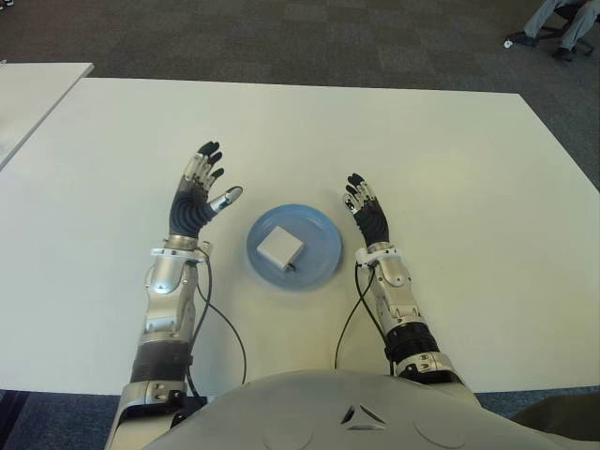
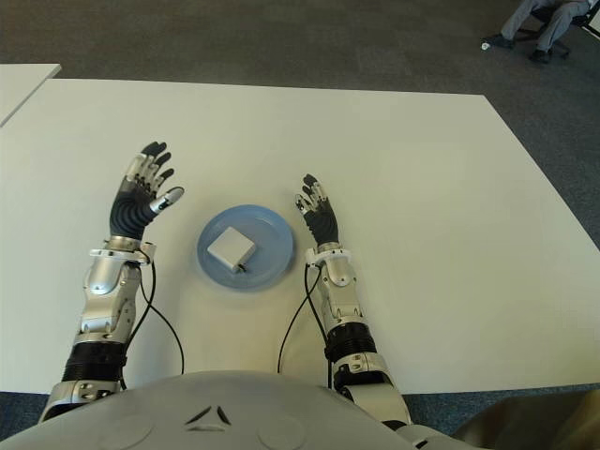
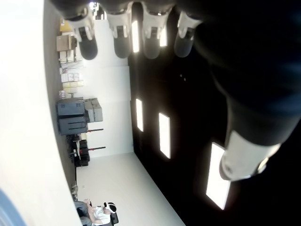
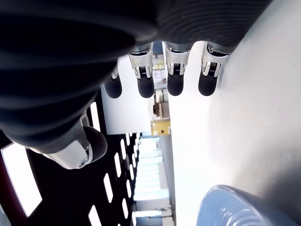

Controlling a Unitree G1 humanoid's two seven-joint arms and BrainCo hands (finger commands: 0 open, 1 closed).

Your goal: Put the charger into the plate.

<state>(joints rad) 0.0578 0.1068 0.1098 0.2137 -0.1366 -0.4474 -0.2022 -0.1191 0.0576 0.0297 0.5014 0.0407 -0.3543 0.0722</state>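
A white square charger lies inside the blue plate on the white table, its short cable end at the near edge. My left hand is raised to the left of the plate, fingers spread and empty. My right hand stands just right of the plate, fingers straight and holding nothing. In the right wrist view the plate's rim shows below the straight fingers. Spread fingers and the room beyond show in the left wrist view.
A second white table stands at the far left. Dark carpet lies beyond the table. A seated person's legs show at the far right corner. Black cables run from both wrists over the near table edge.
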